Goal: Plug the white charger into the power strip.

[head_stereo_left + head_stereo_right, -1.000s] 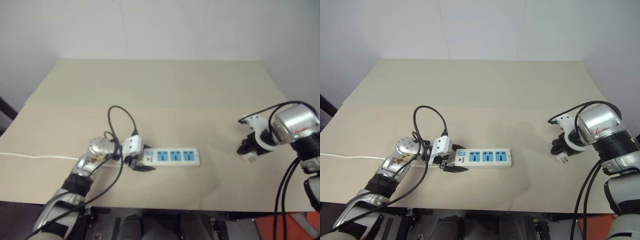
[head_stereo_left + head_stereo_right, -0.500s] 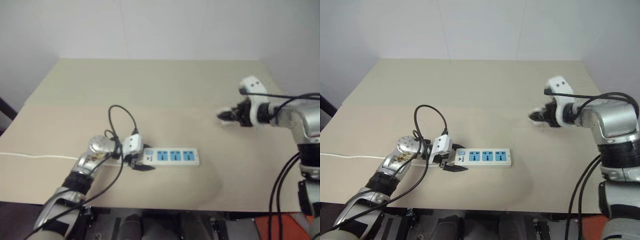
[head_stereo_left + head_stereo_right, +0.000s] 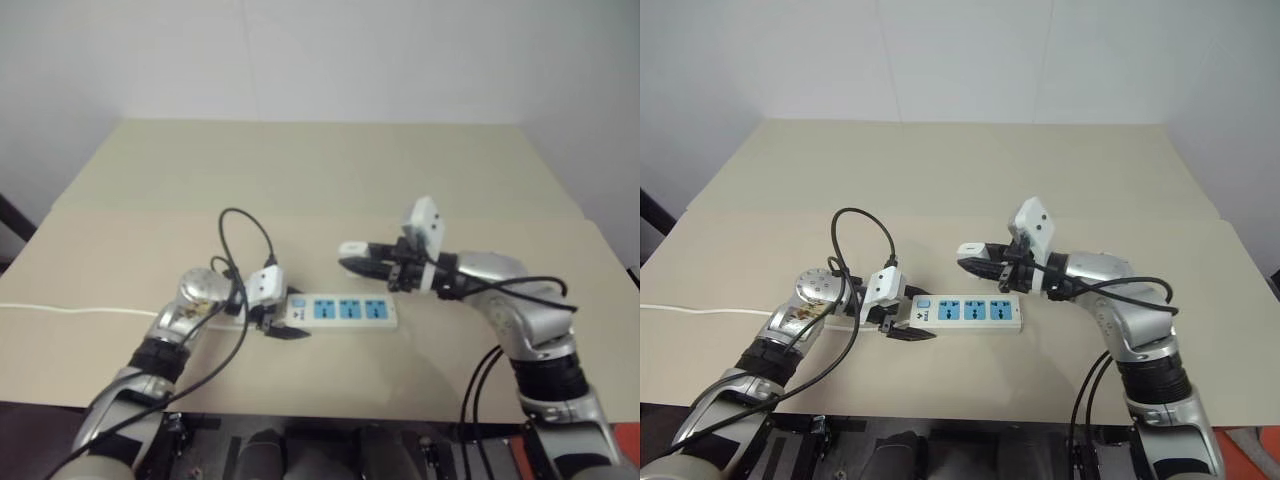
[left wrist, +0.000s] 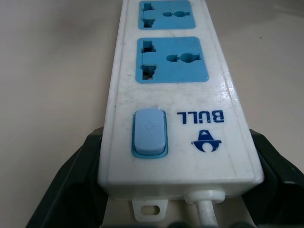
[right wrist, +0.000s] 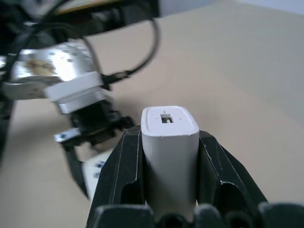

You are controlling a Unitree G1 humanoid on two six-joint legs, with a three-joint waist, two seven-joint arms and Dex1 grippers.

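Brand word "BULL" in blue capitals on the power strip [image 4: 183, 118], upside down beside the blue switch [image 4: 149, 132], a blue logo mark under it

The 2 eye views look forward and down from the robot's head over the table [image 3: 1110, 170], set slightly apart sideways, and share nearly the whole scene. The left wrist view looks from very close along the power strip [image 4: 178, 90], from its switch end past 2 sockets. The right wrist view looks along its fingers [image 5: 218, 171] past the white charger [image 5: 168, 142], across the table toward the left gripper [image 5: 88, 130] and the strip's end.
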